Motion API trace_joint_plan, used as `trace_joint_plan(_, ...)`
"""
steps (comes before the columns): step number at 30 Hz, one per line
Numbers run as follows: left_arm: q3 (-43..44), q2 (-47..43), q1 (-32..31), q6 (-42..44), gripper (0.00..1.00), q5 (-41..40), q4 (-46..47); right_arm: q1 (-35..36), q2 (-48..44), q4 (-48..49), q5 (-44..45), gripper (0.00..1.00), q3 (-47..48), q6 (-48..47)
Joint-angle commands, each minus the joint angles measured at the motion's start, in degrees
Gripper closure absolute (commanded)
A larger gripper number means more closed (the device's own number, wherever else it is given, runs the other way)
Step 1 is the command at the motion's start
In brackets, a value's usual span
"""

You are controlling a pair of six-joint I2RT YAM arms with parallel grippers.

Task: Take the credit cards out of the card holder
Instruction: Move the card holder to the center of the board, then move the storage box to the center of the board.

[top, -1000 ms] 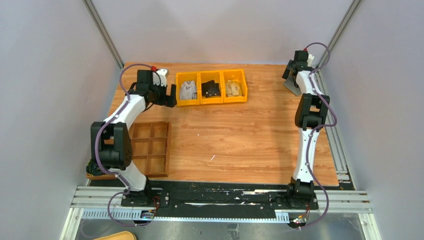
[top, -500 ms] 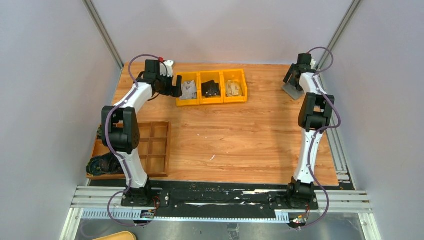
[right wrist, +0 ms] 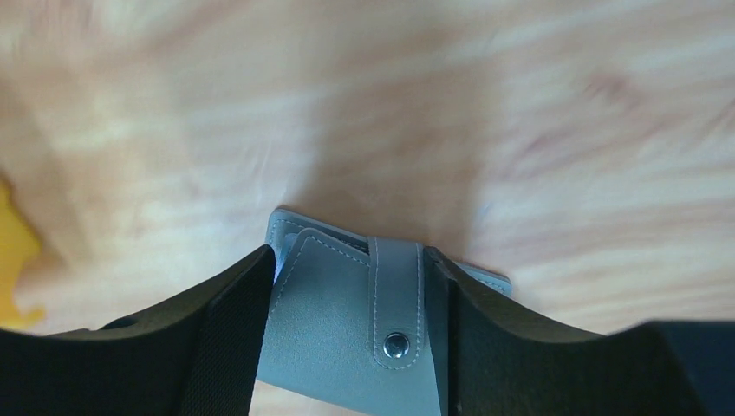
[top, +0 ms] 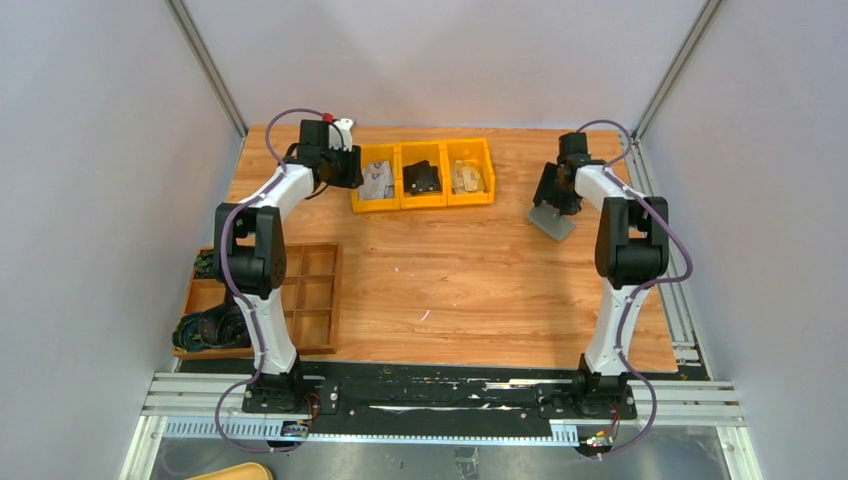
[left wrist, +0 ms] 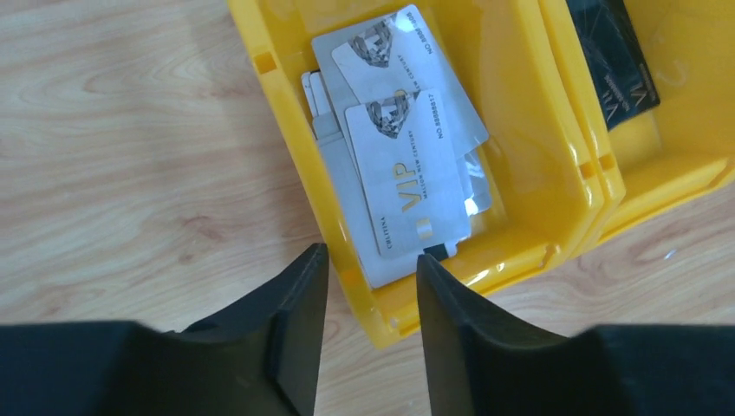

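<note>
The grey-blue card holder is folded, its snap tab fastened, and my right gripper is shut on it by both side edges. In the top view the card holder hangs tilted under the right gripper, just above the wood right of the bins. Light grey credit cards lie stacked in the left yellow bin. My left gripper hovers over that bin's near corner, jaws partly apart with nothing between them. Whether cards are inside the holder is hidden.
Three joined yellow bins stand at the back; the middle one has a black card, the right one tan cards. A brown wooden compartment tray sits front left, with black cables in its left compartments.
The right arm swung left from the back right corner, closing on the card holder and carrying it along. The left gripper reached the left bin and its jaws narrowed.
</note>
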Motion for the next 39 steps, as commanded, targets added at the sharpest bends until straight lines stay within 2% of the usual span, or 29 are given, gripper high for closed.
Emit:
trace_joint_plan(1, -3.75, -1.38, -0.71, -3.37, 0.59, -1.38, 7.77, 5.32, -5.37, -4.25, -5.46, 0.42, -11.79, 3.06)
trace_joint_plan(12, -7.86, -3.06, -2.71, -3.15, 0.65, -4.38, 10.15, 16.47, -18.61, 3.51, -12.63, 0.45, -33.61, 10.70)
trace_joint_plan(17, -9.08, -4.74, -3.04, -2.50, 0.75, -4.31, 9.71, 21.68, -22.18, 4.72, -13.01, 0.45, -38.18, 12.93)
trace_joint_plan(20, -12.80, -6.89, -3.75, -1.97, 0.81, -5.26, 10.55, 24.65, -24.28, 6.04, -12.41, 0.46, -41.02, 14.40)
trace_joint_plan(24, -17.57, -10.27, -5.36, -1.58, 0.83, -6.40, 11.65, 28.84, -25.69, 9.05, -13.43, 0.46, -43.55, 16.24)
trace_joint_plan(32, -26.71, -18.25, -8.87, -4.18, 0.81, -10.55, 12.73, 39.26, -25.98, 10.93, -11.31, 0.41, -43.30, 17.80)
trace_joint_plan(36, -29.90, -21.19, -9.31, -4.71, 0.79, -10.80, 12.09, 42.50, -27.92, 12.60, -10.48, 0.29, -44.31, 16.64)
trace_joint_plan(38, -30.51, -22.01, -9.31, -4.38, 0.72, -11.60, 11.38, 42.96, -29.68, 12.94, -10.54, 0.15, -44.73, 13.96)
trace_joint_plan(39, -30.47, -22.35, -9.30, -4.04, 0.61, -11.70, 10.81, 42.87, -30.53, 12.93, -10.39, 0.15, -44.66, 12.29)
